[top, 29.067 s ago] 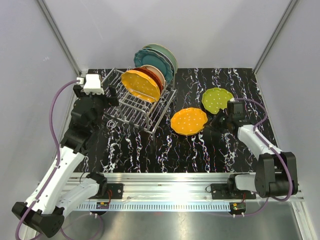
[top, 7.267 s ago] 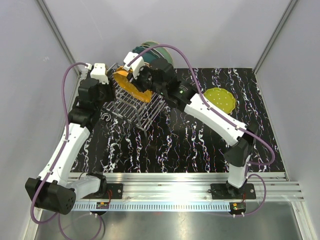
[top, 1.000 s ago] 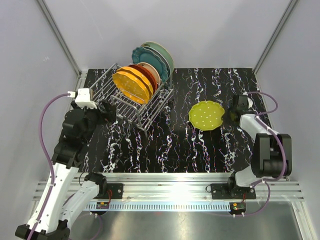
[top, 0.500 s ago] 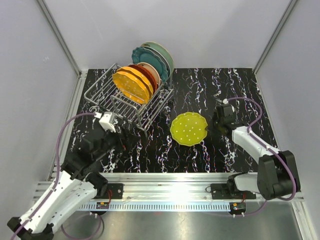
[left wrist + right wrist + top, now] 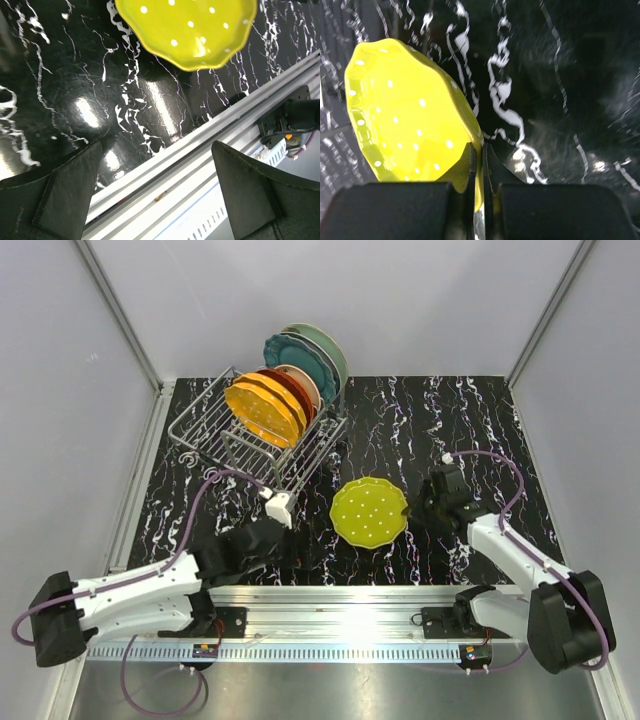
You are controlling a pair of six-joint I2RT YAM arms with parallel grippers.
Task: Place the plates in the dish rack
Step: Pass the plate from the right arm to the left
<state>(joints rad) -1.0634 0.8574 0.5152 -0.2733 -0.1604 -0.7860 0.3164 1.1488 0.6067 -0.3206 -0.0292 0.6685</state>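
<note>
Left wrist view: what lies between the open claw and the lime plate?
In that view, only bare marbled table separates left gripper from lime plate.

Tool (image 5: 476, 152) clamped on rim of dotted lime plate (image 5: 405, 120); black white-veined table (image 5: 570, 75) behind.

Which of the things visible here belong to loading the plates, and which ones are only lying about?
Belong: dotted lime green plate, pinched at its rim by the right pincer; racked plates; dish rack; open left pincer.
Lying about: only fixtures, the black marbled tabletop and aluminium rail.
</note>
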